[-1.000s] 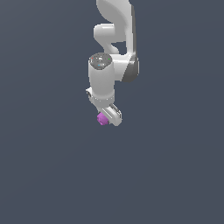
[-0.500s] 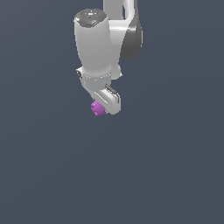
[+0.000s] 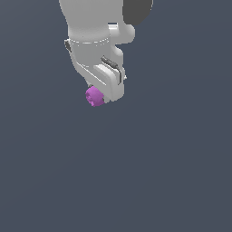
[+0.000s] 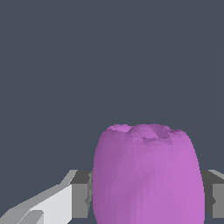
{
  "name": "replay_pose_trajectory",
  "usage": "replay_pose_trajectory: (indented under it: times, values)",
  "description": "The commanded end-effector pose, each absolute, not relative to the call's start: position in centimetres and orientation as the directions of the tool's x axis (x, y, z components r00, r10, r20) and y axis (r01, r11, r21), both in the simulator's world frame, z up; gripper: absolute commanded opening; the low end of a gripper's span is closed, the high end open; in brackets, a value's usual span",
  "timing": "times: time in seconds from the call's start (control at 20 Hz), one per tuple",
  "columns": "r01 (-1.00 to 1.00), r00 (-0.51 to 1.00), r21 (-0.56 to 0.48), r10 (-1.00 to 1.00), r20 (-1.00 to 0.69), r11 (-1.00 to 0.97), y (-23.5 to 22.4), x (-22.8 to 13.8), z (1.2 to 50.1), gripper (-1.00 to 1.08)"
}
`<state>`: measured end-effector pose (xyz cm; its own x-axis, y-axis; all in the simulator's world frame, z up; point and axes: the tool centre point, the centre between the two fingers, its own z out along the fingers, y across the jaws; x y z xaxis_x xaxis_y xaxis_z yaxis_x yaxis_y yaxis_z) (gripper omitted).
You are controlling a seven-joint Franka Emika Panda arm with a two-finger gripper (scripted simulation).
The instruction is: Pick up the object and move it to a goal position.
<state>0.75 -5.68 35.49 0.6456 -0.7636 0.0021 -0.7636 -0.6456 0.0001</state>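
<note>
Object [image 4: 148, 175] clamped between tool [image 3: 100, 95] fingers [image 4: 52, 205], long axis running across them, bumpy end outward; surroundings plain grey.

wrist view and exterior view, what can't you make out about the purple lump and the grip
- Lump base: cut off by the wrist view's lower edge.
- Fingers: wrist view shows only slivers beside the lump, pad contact hidden behind it.
- Gripper: in the exterior view its white body covers part of the lump and the far finger.
- Arm above the wrist: cut off by the exterior view's top edge.
- Goal position: no marker visible in either view.
</note>
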Motion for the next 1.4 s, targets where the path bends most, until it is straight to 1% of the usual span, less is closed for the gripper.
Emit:
replay_pose_trajectory:
  times: [0.0, 0.35, 0.65, 1.0, 1.35]
  values:
    - [-0.763, 0.646, 0.001, -0.763, 0.001, -0.646, -5.9, 1.2, 37.7, -1.0]
    - [-0.763, 0.647, 0.001, -0.763, 0.001, -0.647, -6.4, 2.3, 42.6, -1.0]
    - [-0.762, 0.648, 0.0, -0.762, 0.0, -0.648, -6.7, 3.1, 45.8, -1.0]
    - [-0.762, 0.648, 0.0, -0.762, 0.0, -0.648, -6.9, 3.7, 47.8, -1.0]
    - [-0.762, 0.648, 0.0, -0.762, 0.0, -0.648, -7.0, 3.9, 48.6, -1.0]
